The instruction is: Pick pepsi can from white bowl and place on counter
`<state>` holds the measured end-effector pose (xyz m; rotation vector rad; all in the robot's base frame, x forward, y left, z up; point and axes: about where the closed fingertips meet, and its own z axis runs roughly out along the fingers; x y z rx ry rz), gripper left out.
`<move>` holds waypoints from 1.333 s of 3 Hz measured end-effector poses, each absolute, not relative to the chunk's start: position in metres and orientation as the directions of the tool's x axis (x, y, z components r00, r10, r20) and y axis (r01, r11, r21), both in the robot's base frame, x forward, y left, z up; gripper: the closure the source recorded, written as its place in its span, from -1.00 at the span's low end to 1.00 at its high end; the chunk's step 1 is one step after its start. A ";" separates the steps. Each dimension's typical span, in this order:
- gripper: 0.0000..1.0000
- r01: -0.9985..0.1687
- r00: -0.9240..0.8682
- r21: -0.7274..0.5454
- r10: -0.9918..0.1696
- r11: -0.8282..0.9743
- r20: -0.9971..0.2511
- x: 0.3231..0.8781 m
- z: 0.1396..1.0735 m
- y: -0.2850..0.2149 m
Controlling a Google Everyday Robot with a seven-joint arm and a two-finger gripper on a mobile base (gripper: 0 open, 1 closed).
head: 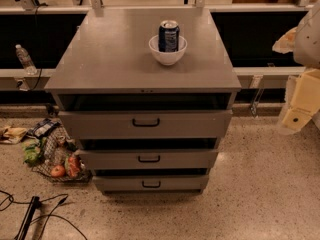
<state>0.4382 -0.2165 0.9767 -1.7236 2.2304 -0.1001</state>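
The pepsi can [169, 35], dark blue with a silver top, stands upright inside the white bowl [167, 55]. The bowl sits on the grey counter [110, 59], right of centre and toward the back. The counter tops a grey cabinet with three black-handled drawers [146, 123]. My gripper [300, 106] is a pale, blurred shape at the right edge of the camera view. It hangs beside the cabinet, well to the right of and higher than the bowl, and touches nothing.
A clear plastic bottle [24, 58] stands on a ledge to the left of the cabinet. A mesh bag of produce [56, 160] and snack packets [15, 133] lie on the floor at left. Black cables [35, 214] run across the bottom-left floor. Metal rails stand behind the counter.
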 end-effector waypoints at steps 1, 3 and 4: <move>-1.00 -0.931 -0.221 -0.247 -0.953 0.270 -0.207 0.438 0.977 -0.217; -1.00 -0.884 -0.294 -0.246 -0.882 0.398 -0.368 0.479 0.986 -0.219; -1.00 -0.845 -0.258 -0.220 -0.732 0.487 -0.631 0.542 0.979 -0.224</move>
